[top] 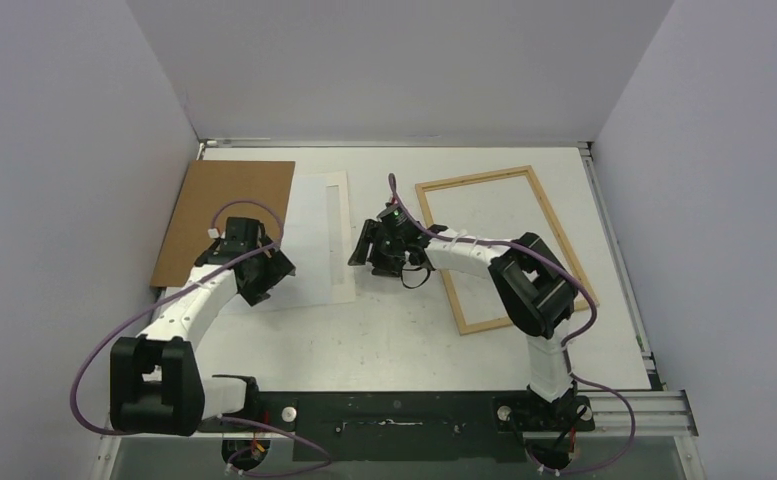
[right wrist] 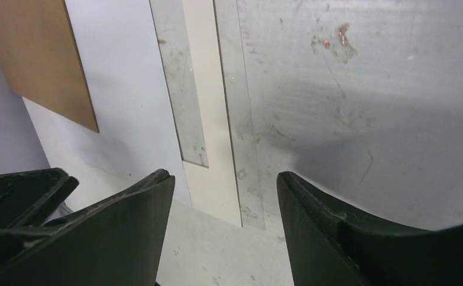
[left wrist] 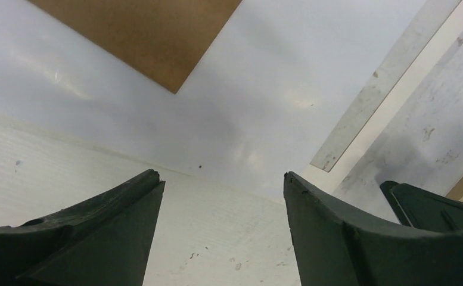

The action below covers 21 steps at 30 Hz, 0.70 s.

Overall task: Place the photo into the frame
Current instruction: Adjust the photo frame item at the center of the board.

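Overhead view: photo (top: pixel 309 225) corner beneath the left gripper (top: pixel 276 268) covered, printed face not discernible; stretches of the frame's (top: pixel 474 178) left and near rails hidden under the right arm (top: pixel 474 250) behind the right gripper (top: pixel 362 250). Left wrist view: backing panel (left wrist: pixel 151 36), ahead and left of the fingers, cropped by the upper edge; right gripper, far right of the fingers, cropped by the side edge. Right wrist view: same panel cropped ahead-left, left gripper cropped at lower left.
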Motion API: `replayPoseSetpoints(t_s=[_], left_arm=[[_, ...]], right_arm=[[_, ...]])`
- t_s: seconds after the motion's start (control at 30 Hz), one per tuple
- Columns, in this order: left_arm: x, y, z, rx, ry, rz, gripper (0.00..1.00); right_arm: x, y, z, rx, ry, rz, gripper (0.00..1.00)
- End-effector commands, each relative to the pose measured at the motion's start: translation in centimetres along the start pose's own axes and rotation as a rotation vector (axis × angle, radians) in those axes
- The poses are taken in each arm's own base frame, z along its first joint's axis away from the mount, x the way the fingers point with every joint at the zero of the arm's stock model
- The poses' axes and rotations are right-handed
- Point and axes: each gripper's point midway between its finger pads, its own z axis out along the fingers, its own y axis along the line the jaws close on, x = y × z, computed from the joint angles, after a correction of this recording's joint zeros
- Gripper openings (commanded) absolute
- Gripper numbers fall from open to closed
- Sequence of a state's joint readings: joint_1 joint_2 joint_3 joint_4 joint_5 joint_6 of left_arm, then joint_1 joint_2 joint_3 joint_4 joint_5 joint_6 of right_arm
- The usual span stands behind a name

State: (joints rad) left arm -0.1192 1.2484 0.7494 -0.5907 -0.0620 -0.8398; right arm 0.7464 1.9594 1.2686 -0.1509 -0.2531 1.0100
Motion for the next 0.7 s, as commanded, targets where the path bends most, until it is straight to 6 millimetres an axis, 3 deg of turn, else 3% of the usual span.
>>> replayPoseSetpoints(t_s=[0.0, 0.17, 0.33, 0.43, 0.67], left_arm=[[-2.3, -3.4, -0.3, 0.131, 0.022, 0.081, 0.70], [-2.9, -8.2, 0.5, 0.319, 0.059, 0.150, 0.54], [-1.9, -10.4, 2.5, 0.330, 0.108, 0.197, 0.45], [-0.8, -9.7, 4.4, 0.232, 0.144, 0.217, 0.40], [1.3, -5.7, 7.2, 0.027, 0.219, 0.192, 0.37]], right_arm=[[-2.4, 0.5, 1.1, 0.024, -0.065, -0.022, 0.66], [-2.9, 0.3, 2.4, 0.056, -0.064, 0.009, 0.68], [-2.4, -0.5, 3.2, 0.086, -0.025, 0.054, 0.68], [-1.8, -0.8, 3.3, 0.094, 0.003, 0.075, 0.69], [0.4, 0.2, 4.4, 0.012, 0.116, 0.164, 0.69]])
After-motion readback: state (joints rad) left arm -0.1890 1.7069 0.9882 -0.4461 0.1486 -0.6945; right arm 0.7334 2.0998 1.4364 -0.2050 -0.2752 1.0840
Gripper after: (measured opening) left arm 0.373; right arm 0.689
